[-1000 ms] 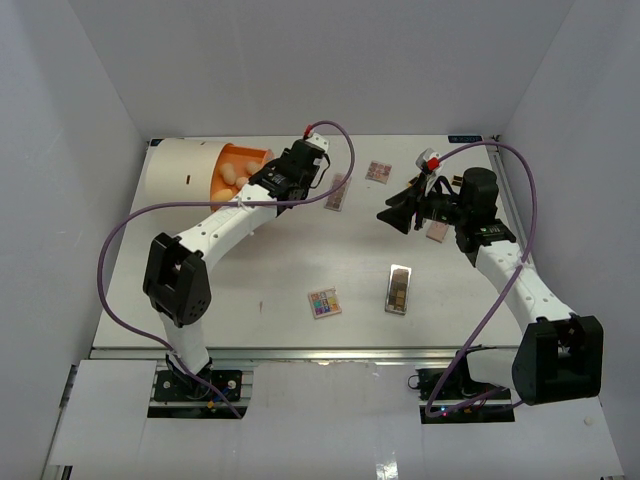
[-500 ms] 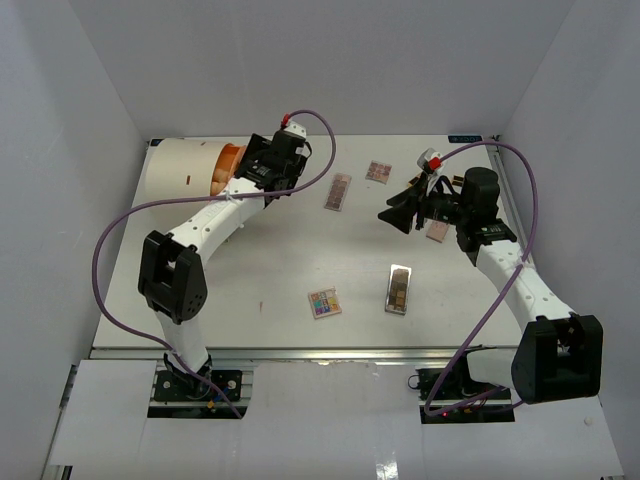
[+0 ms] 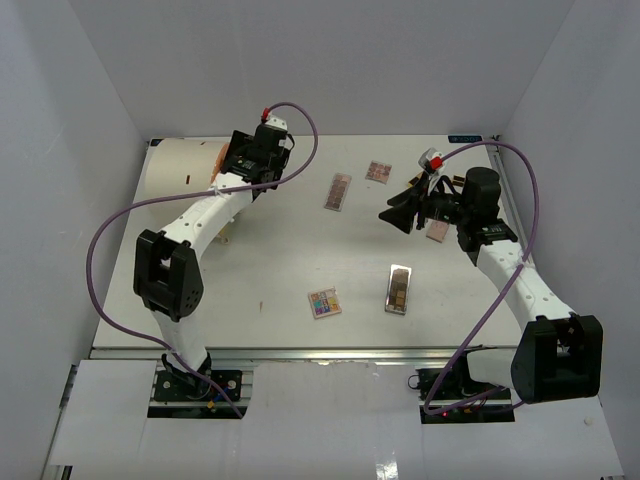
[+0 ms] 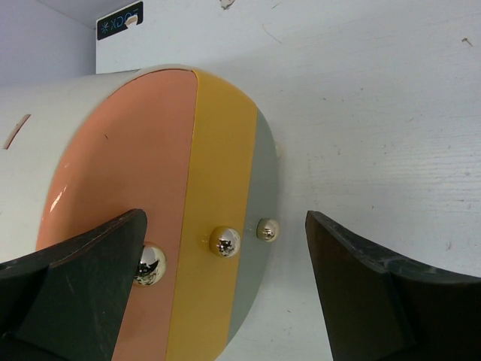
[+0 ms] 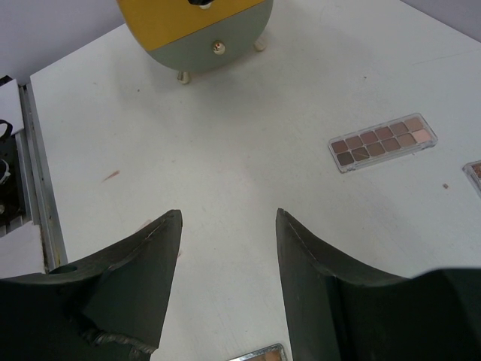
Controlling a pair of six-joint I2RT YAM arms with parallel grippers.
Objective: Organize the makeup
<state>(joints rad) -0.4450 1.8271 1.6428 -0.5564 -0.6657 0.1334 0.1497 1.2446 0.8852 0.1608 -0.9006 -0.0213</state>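
Note:
The makeup in view is several flat eyeshadow palettes on the white table: a long one [image 3: 338, 191] [image 5: 383, 141], a small one [image 3: 378, 171], one beside the right arm [image 3: 436, 231], a mirrored one [image 3: 399, 289] and a colourful square one [image 3: 324, 302]. My left gripper [image 3: 236, 163] [image 4: 225, 218] stands open at the striped front of the cream cylinder [image 3: 180, 170] [image 4: 158, 210], its fingers either side of the round metal knobs [image 4: 225, 241], touching nothing. My right gripper [image 3: 392, 216] [image 5: 228, 214] hangs open and empty above bare table.
The cylinder lies on its side at the back left; its peach, yellow and grey-green drawer fronts sit flush. White walls [image 3: 90, 120] enclose the table on three sides. The table's metal edge rail [image 3: 300, 352] runs along the near side.
The left gripper has opened wide and moved left along the cylinder's front. The orange drawer with tan sponges that stood out is now pushed in. The right arm has not moved.

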